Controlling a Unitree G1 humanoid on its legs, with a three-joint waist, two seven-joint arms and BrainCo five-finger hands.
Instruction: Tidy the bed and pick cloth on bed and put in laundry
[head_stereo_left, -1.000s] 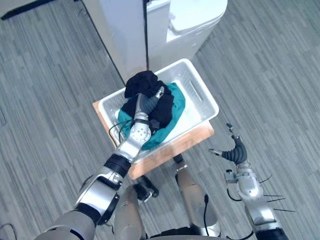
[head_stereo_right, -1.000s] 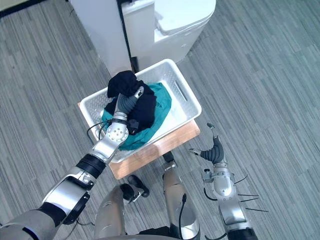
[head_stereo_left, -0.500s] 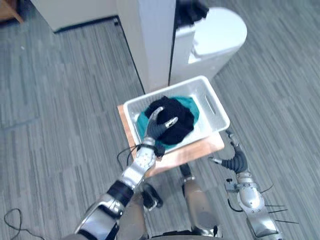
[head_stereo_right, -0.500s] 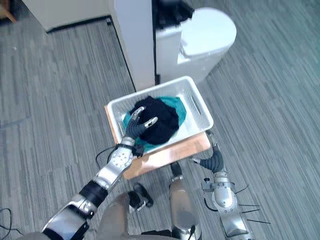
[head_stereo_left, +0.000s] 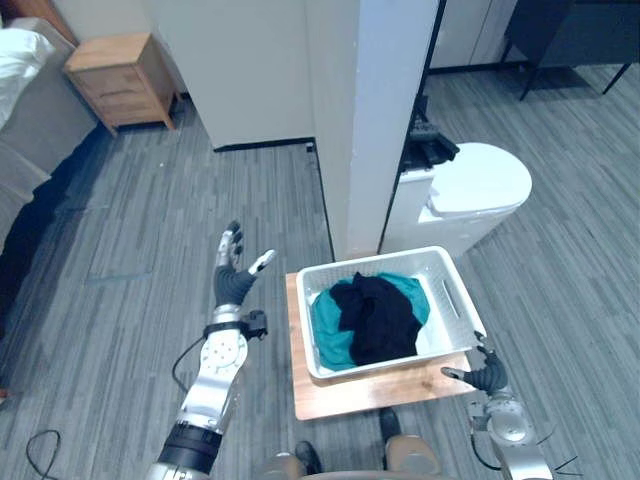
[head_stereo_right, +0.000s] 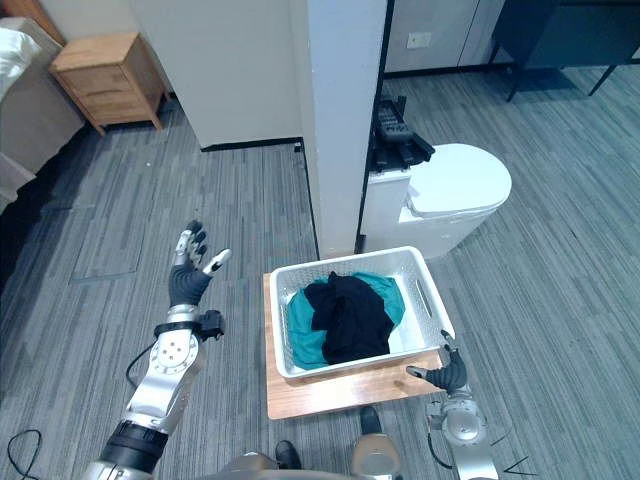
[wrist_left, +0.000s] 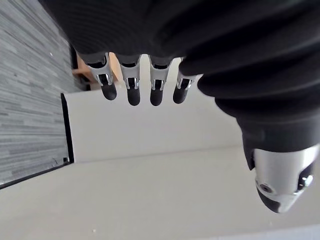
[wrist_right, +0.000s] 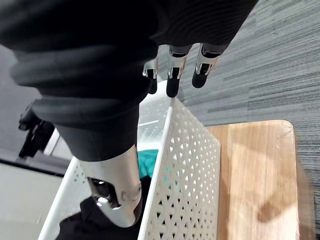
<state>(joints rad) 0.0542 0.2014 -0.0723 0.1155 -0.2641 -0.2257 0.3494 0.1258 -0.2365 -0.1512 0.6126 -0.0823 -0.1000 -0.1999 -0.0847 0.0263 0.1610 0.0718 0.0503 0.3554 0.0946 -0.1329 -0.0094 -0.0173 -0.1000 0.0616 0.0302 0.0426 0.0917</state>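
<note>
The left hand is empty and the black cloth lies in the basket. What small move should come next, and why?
Probably turn toward the bed at far left for more cloth: the black cloth already lies on the teal cloth inside the white basket, and the left hand hangs open over the floor, holding nothing.

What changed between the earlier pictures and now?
The left hand let go of the black cloth, now lying on the teal cloth in the white basket, and pulled away to the robot's left, open above the floor. The camera shifted too. The right hand stayed low beside the basket, open.
</note>
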